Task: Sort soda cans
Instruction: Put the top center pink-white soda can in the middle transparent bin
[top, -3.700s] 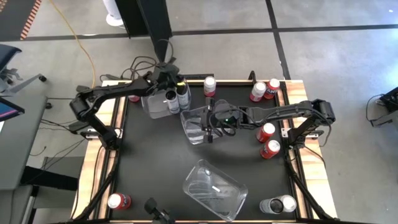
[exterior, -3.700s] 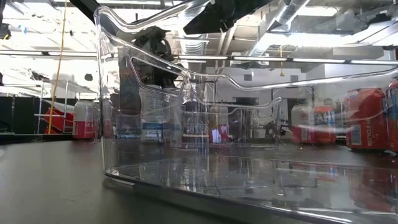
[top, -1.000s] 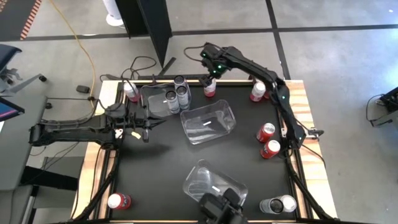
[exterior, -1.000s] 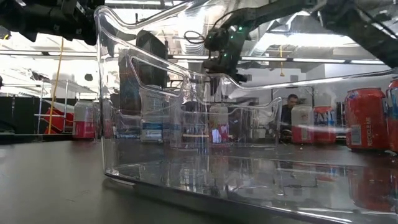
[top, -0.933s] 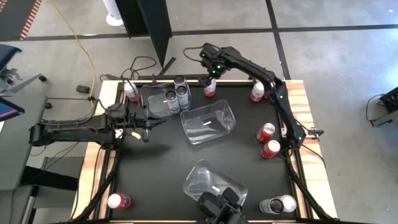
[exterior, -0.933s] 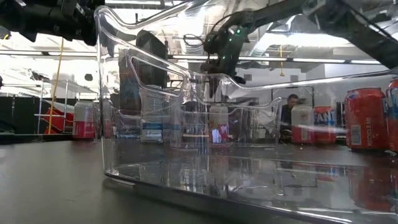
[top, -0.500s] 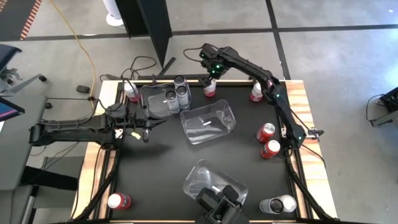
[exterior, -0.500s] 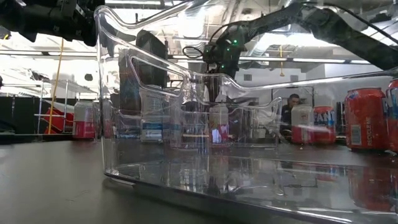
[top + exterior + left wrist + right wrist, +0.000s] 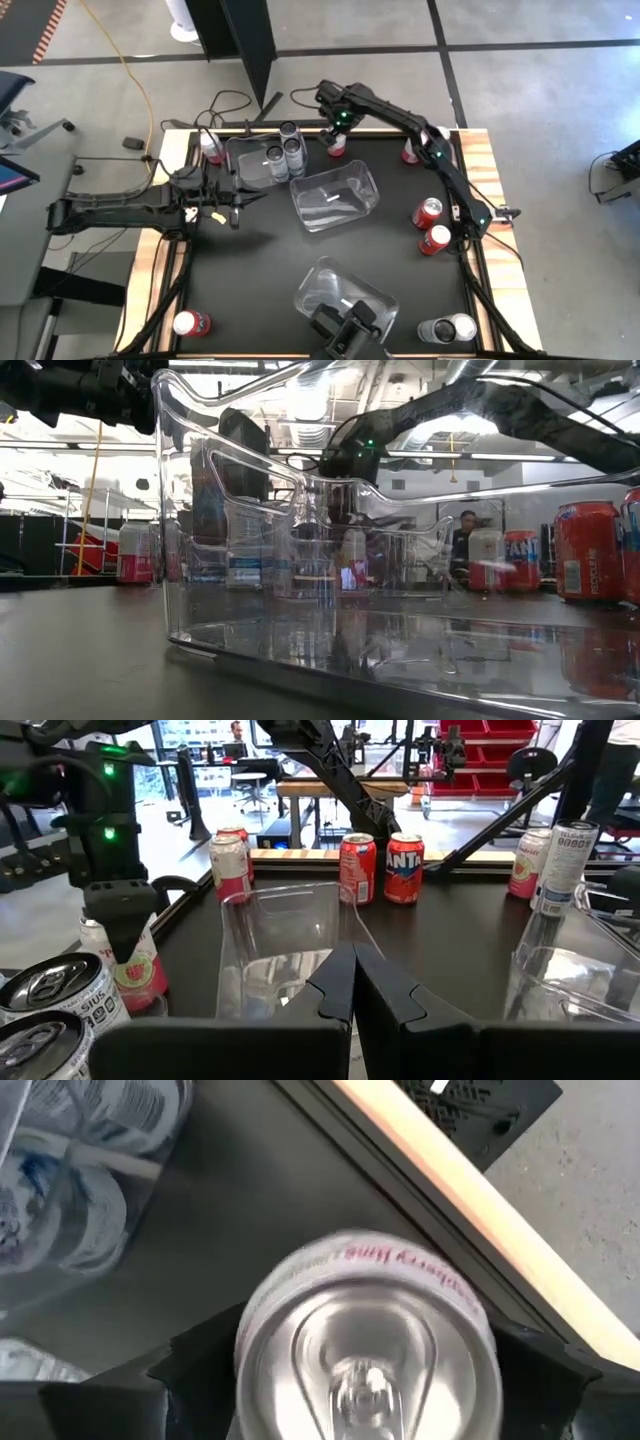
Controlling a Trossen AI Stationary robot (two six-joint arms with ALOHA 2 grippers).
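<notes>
A white-and-red soda can (image 9: 337, 149) stands upright near the table's far edge. My right gripper (image 9: 337, 128) hangs over it, pointing down and open. In the right wrist view its fingers (image 9: 195, 1370) stand on either side of the can's silver top (image 9: 365, 1350), and no touch shows. Several pale cans with dark tops (image 9: 284, 152) stand in the clear bin (image 9: 245, 165) at the far left. Two red cans (image 9: 428, 211) stand at the right edge. My left gripper (image 9: 236, 207) waits at the left, level and shut on nothing (image 9: 355, 975).
A second clear bin (image 9: 335, 196) lies at mid-table and a third (image 9: 345, 293) near the front edge. More cans stand at the far right (image 9: 410, 153), far left (image 9: 210, 149), near left (image 9: 190, 322) and near right (image 9: 448, 328). Bare black mat lies between them.
My right gripper has come down over the white-and-red can at the far edge, drifting slightly toward the table's left, and has opened wider. The can has not moved.
</notes>
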